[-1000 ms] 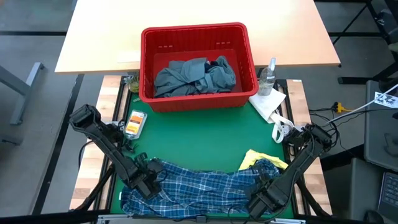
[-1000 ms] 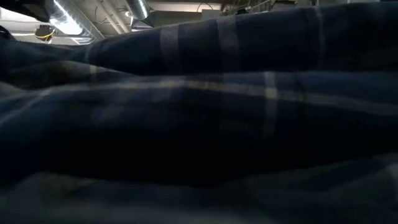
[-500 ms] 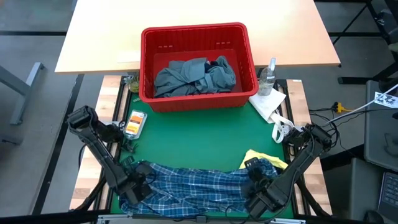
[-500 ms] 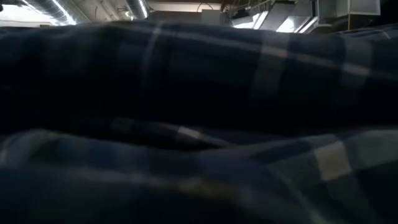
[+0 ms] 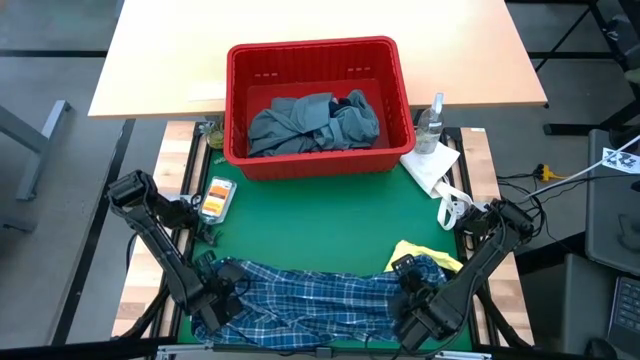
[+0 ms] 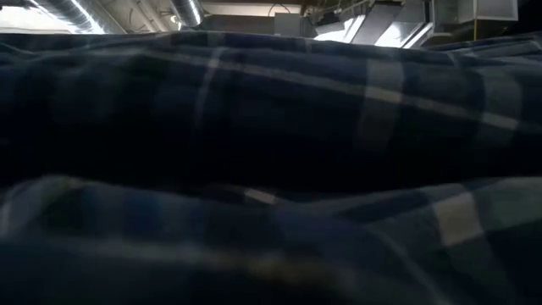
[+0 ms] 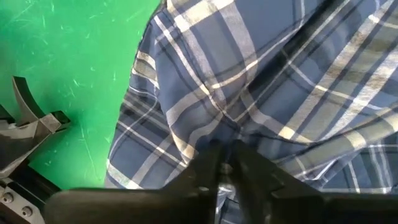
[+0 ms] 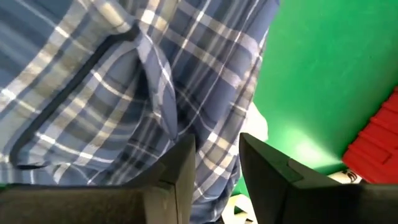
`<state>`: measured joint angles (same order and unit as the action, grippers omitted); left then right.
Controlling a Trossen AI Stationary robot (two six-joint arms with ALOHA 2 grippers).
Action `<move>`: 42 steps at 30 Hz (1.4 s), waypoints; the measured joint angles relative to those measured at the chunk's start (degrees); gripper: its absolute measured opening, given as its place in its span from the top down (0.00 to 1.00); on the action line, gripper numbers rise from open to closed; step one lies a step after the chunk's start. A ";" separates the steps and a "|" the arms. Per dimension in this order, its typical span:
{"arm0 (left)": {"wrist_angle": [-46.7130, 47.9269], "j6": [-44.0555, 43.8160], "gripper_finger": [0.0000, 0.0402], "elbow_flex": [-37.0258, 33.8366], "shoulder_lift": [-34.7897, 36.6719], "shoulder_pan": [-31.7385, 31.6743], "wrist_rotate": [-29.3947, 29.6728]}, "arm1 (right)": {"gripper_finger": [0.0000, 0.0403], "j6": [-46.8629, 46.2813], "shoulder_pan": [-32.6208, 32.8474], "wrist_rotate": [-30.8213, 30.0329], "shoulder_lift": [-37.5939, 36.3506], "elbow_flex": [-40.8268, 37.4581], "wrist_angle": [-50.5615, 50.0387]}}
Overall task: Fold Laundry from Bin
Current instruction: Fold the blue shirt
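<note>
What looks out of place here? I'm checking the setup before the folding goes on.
The plaid shirt lies bunched along the mat's near edge and blocks the low view. A yellow garment is partly buried under its right end.

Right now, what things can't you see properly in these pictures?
- Low view: the plaid shirt fills it, hiding the table and both arms.
- High view: the grey-blue garment covers the floor of the red bin; anything beneath is hidden.
- High view: the yellow garment is partly under the shirt.
- Left wrist view: whether the left gripper grips cloth is unclear.
</note>
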<state>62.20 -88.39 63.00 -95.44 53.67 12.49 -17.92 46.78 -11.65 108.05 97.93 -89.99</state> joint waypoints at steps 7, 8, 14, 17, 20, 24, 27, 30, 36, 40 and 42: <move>-1.40 -0.05 0.78 -0.02 0.00 0.00 -0.04 | 0.69 0.05 0.13 0.30 -0.13 3.48 -0.05; -1.74 -0.05 0.77 -0.02 0.00 0.00 -0.16 | 0.69 0.11 0.11 -0.35 -0.13 4.18 -0.05; -1.49 -0.01 0.77 -0.02 -0.02 0.00 -0.41 | 0.69 -0.03 0.11 -6.25 -0.18 8.99 0.09; -1.40 -0.01 0.77 -0.02 -0.02 0.00 -0.33 | 0.69 -2.75 0.11 -10.33 -0.26 9.79 2.84; -1.69 -0.07 0.77 -0.02 -0.02 0.00 0.64 | 0.69 -4.65 0.11 -16.32 0.16 9.77 11.21; -3.16 -0.07 0.77 -0.02 -0.02 0.00 3.13 | 0.69 0.66 0.10 -15.46 2.45 8.69 28.27; -4.44 -0.03 0.77 -0.02 -0.02 0.00 3.90 | 0.69 5.76 0.07 -11.63 5.33 8.39 34.63; -5.20 -0.01 0.77 -0.02 -0.02 0.00 3.94 | 0.69 5.47 0.13 -6.10 7.79 8.35 32.81; -5.44 -0.01 0.77 -0.02 -0.02 0.00 3.96 | 0.69 -2.20 0.11 -1.49 10.69 8.28 18.96; -5.45 0.00 0.77 -0.02 -0.02 0.00 3.96 | 0.69 -8.67 0.12 3.96 10.35 8.31 6.72; -5.47 0.01 0.77 -0.02 -0.02 0.00 3.96 | 0.69 -12.16 0.53 7.43 10.29 8.30 0.16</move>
<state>56.73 -88.38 62.98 -95.46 53.67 16.45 -30.08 47.32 -4.22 118.34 106.23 -89.83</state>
